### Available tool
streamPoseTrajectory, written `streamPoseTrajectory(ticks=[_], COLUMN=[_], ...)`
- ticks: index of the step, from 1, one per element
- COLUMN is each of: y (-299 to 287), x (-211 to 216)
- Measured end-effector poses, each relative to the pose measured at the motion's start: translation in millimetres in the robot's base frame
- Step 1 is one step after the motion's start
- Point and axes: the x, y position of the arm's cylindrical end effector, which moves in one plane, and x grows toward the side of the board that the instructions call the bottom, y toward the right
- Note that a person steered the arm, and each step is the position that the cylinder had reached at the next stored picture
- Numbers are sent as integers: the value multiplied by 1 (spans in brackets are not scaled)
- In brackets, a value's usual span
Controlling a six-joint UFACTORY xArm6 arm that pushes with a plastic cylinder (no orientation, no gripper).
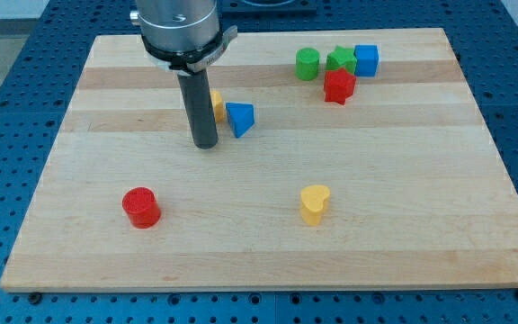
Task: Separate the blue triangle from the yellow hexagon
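The blue triangle (240, 118) lies on the wooden board, upper middle. The yellow hexagon (217, 104) sits just to its left, touching or nearly touching it, and is mostly hidden behind my rod. My tip (205, 144) rests on the board just left of and slightly below the blue triangle, right in front of the hexagon.
A green cylinder (308, 63), a green star (339, 59), a blue cube (366, 59) and a red star (338, 85) cluster at the upper right. A red cylinder (140, 207) stands at the lower left. A yellow heart (315, 203) stands lower centre.
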Motion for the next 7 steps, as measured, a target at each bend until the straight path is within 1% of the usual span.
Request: streamPoseTrajectory(ticks=[1, 2, 3, 4, 7], y=[0, 17, 47, 58, 58], x=[-10, -10, -9, -13, -54])
